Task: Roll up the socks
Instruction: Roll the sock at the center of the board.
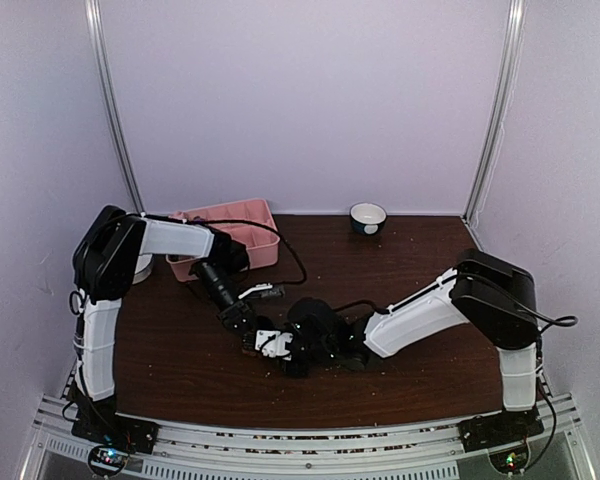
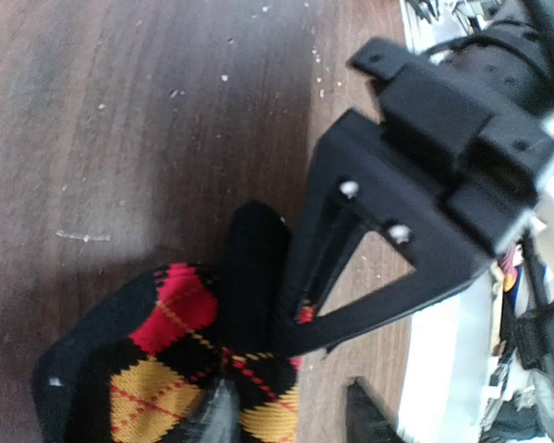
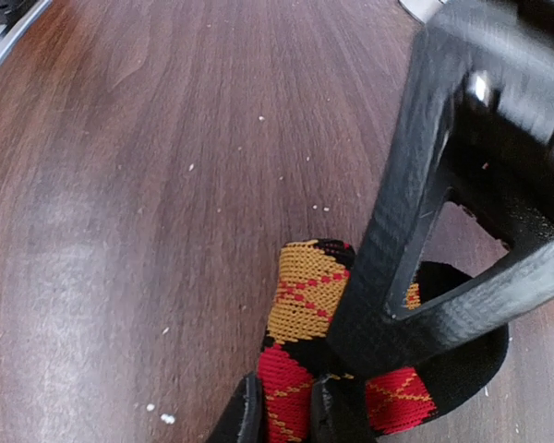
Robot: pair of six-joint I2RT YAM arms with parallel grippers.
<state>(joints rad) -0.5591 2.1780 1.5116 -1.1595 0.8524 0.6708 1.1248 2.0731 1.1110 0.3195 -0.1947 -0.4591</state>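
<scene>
1. Top external view: the left arm (image 1: pixel 175 238) rises from its near-left base to a high elbow on the left. Its forearm runs right past the pink tray (image 1: pixel 260 250), then the wrist drops toward the near-centre of the table (image 1: pixel 180 370).
2. The right arm (image 1: pixel 415 318) rises from its near-right base to an elbow raised on the right. Its forearm slopes down and left to the same near-centre spot, so the two wrists meet there, close together.
3. A bowl (image 1: pixel 368 217) sits at the far edge, right of the tray, well apart from both arms.
4. The argyle sock (image 2: pixel 166 369) lies bunched on the table at near-centre, under the meeting grippers. The top view hides it behind the black gripper bodies.
5. Left gripper (image 2: pixel 286 401): jaws parted and not clamped. One finger rests on the sock's fabric; the other is off the sock's edge, with bare table in the gap.
6. Right gripper (image 3: pixel 286 411): fingers close together, pinching a red-and-black fold of the sock.
7. Left wrist view: the right gripper's triangular finger frame comes down from the upper right onto the sock's black fold.
8. Right wrist view: the left gripper's finger frame stands tilted over the sock's right half, covering part of it.
</scene>
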